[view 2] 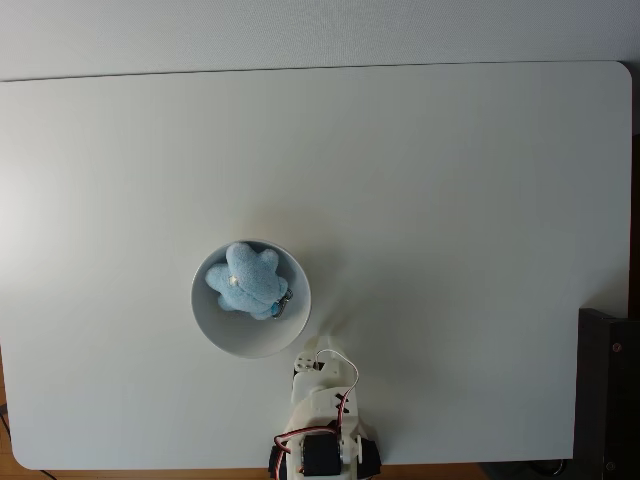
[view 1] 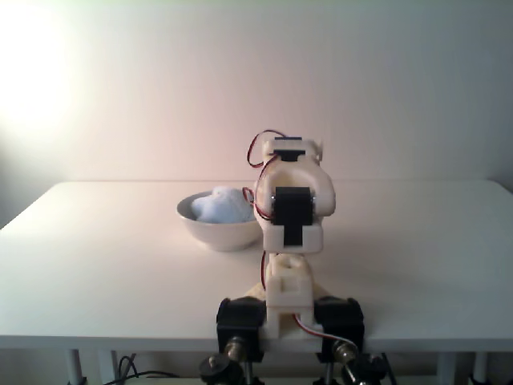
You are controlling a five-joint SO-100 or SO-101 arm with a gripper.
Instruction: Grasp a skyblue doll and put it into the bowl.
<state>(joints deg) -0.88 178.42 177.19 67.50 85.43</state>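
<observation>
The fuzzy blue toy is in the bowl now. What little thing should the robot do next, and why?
Probably nothing more than staying folded back at its base. The doll already lies inside the bowl, and the arm is tucked up clear of it. Whether the gripper is open cannot be told, so no further reach seems needed.

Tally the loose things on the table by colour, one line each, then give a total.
Sky-blue: 1, the doll, lying inside the bowl.
White: 1, the bowl.
Total: 2.
</observation>
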